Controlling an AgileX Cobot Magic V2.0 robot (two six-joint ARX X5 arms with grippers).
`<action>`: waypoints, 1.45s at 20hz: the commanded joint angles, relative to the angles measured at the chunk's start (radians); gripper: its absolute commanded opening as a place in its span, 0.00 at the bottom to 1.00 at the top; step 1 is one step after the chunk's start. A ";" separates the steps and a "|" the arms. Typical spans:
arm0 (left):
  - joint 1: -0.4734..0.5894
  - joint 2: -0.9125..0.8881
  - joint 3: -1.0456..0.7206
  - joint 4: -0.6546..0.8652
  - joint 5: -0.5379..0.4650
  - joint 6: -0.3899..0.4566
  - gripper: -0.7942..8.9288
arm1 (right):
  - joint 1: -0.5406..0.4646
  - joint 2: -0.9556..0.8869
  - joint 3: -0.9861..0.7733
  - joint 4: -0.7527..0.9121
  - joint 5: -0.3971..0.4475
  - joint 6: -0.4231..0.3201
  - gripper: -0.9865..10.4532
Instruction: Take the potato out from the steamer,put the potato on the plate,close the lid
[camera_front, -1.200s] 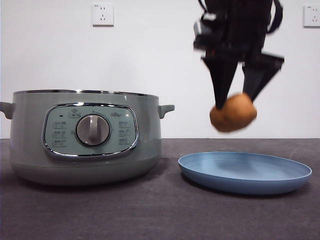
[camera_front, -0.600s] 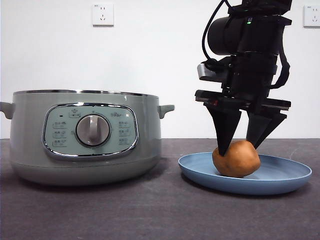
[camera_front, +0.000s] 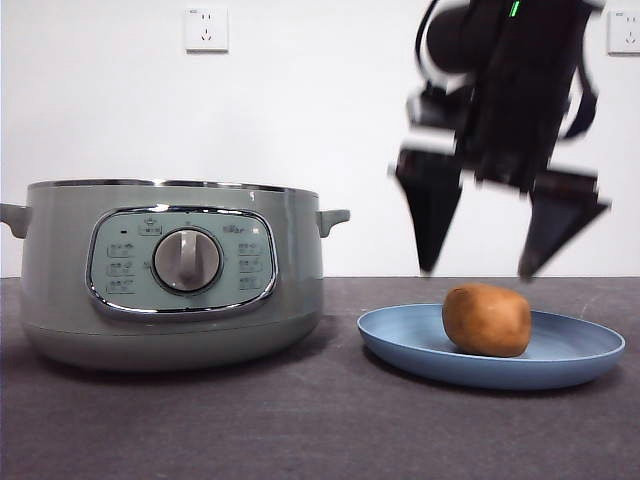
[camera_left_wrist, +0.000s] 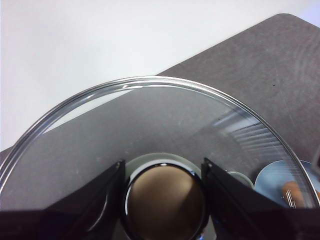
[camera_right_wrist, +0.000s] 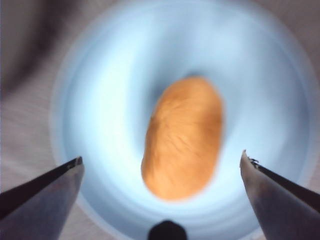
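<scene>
The orange-brown potato (camera_front: 487, 319) lies on the light-blue plate (camera_front: 575, 358) at the right; it also shows in the right wrist view (camera_right_wrist: 183, 137), on the plate (camera_right_wrist: 105, 100). My right gripper (camera_front: 482, 272) is open and empty just above the potato, and shows open in its own view (camera_right_wrist: 162, 165). The sage-green steamer (camera_front: 165, 270) stands at the left with no lid on it. My left gripper (camera_left_wrist: 162, 172) is shut on the knob (camera_left_wrist: 165, 200) of the glass lid (camera_left_wrist: 150, 115), held in the air and out of the front view.
The dark grey table (camera_front: 320, 430) runs across the front. A white wall with two sockets (camera_front: 206, 28) stands behind. In the left wrist view the plate (camera_left_wrist: 272, 180) shows far below through the lid.
My right gripper lowered the potato onto the plate, opened its jaws, let go and rose. The potato now lies free on the plate.
</scene>
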 joint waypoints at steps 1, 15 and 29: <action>0.000 -0.005 0.011 0.002 0.049 0.015 0.07 | 0.001 -0.106 -0.006 -0.003 0.003 0.031 0.55; 0.000 0.016 -0.447 0.310 0.156 0.014 0.07 | -0.049 -0.652 0.006 -0.101 0.112 0.092 0.55; 0.000 -0.129 -0.895 0.578 0.156 0.011 0.07 | -0.079 -0.657 0.006 -0.095 0.113 0.092 0.55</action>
